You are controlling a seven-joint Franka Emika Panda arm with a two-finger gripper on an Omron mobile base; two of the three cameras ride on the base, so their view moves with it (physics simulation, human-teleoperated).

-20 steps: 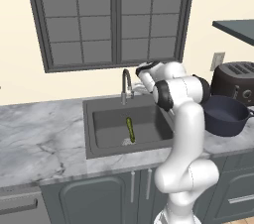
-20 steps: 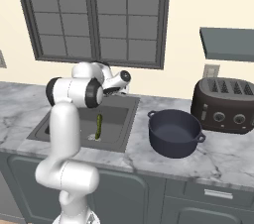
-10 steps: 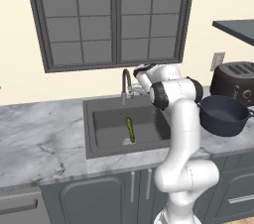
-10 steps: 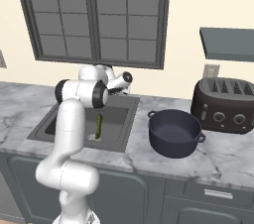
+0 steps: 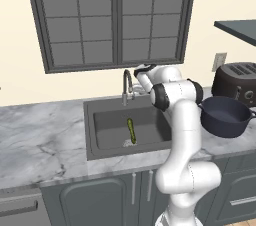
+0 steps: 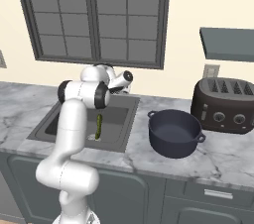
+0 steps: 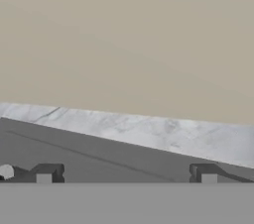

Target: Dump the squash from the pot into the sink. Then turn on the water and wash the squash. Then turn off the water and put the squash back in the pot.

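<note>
Here, squash [image 5: 131, 130] lying lengthwise on the floor of the sink [image 5: 100, 135], near its middle; faucet [image 5: 127, 86] at the sink's back rim; end effector [image 7: 126, 177] beside the faucet, fingers wide apart, empty; pot [image 5: 224, 116] upright on the counter [image 5: 35, 145] right of the sink.

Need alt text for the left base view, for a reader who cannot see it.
A green squash lies in the dark sink while the white arm reaches to the faucet behind it, gripper open. The navy pot stands upright on the counter right of the sink, before a black toaster.
</note>
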